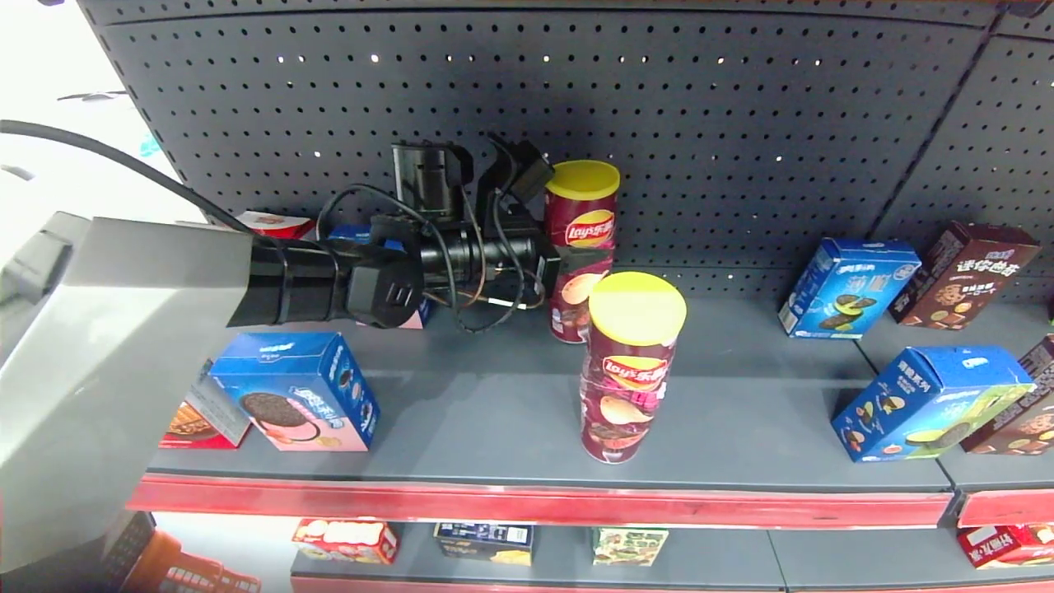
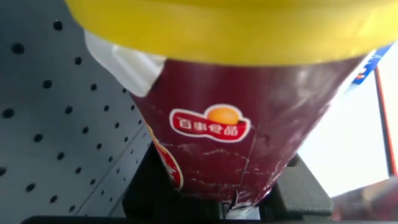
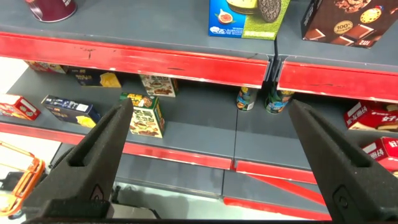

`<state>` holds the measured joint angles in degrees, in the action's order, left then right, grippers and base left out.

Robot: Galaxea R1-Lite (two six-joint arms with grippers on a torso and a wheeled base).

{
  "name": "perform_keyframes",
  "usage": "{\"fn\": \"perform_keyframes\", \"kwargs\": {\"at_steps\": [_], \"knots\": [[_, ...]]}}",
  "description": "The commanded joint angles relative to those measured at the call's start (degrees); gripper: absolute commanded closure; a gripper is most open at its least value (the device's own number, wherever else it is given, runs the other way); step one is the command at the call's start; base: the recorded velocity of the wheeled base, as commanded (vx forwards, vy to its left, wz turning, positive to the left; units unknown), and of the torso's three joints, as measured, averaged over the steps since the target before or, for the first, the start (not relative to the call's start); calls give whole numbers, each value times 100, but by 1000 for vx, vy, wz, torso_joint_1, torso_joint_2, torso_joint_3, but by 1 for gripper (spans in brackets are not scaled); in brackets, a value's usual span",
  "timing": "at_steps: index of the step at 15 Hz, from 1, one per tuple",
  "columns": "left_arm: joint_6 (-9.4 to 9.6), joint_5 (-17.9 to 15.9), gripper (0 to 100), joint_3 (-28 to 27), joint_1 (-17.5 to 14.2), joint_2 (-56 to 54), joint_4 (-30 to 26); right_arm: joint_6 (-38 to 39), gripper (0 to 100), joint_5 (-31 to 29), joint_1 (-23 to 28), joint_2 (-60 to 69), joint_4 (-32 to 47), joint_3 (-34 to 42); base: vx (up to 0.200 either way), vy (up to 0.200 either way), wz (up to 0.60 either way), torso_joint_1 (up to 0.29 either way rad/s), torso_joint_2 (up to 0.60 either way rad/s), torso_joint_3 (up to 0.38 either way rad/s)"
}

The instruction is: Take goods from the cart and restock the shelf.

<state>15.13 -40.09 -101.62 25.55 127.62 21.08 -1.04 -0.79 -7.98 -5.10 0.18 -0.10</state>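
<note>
One claw is at work: the left gripper (image 1: 576,262) is clamped on the waist of a chip can (image 1: 583,202) with a yellow lid, at the back of the shelf (image 1: 494,412), close to the pegboard wall (image 1: 741,123). The can stands upright, and its foot looks to be on the shelf board or just above it. A second chip can (image 1: 630,371), nearer the red front edge, covers part of that foot, so I cannot say which. I judge this placement nearly done, with only letting go and backing out left. The right gripper (image 3: 210,109) hangs with its jaws wide apart and nothing between them, facing the lower shelves (image 3: 186,137). A blue cookie box (image 1: 296,395) sits toward the shelf's left end, and more boxes sit toward the right end. How much stock remains to bring over I cannot tell. An orange frame (image 1: 185,568) below the shelf's left end may be the cart, but it is cut off.
</note>
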Motion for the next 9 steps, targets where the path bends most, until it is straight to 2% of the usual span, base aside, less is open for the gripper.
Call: {"fn": "perform_keyframes", "kwargs": {"at_steps": [1,4,9], "knots": [[-1,2,100,-95,2,184,2,-2,0,0,-1,-18,-1,1,0,0,0,0,0,0],[8,2,100,-367,29,412,2,-2,0,0,-1,-18,-1,1,0,0,0,0,0,0],[104,2,100,-402,38,518,2,-2,0,0,-1,-18,-1,1,0,0,0,0,0,0]]}}
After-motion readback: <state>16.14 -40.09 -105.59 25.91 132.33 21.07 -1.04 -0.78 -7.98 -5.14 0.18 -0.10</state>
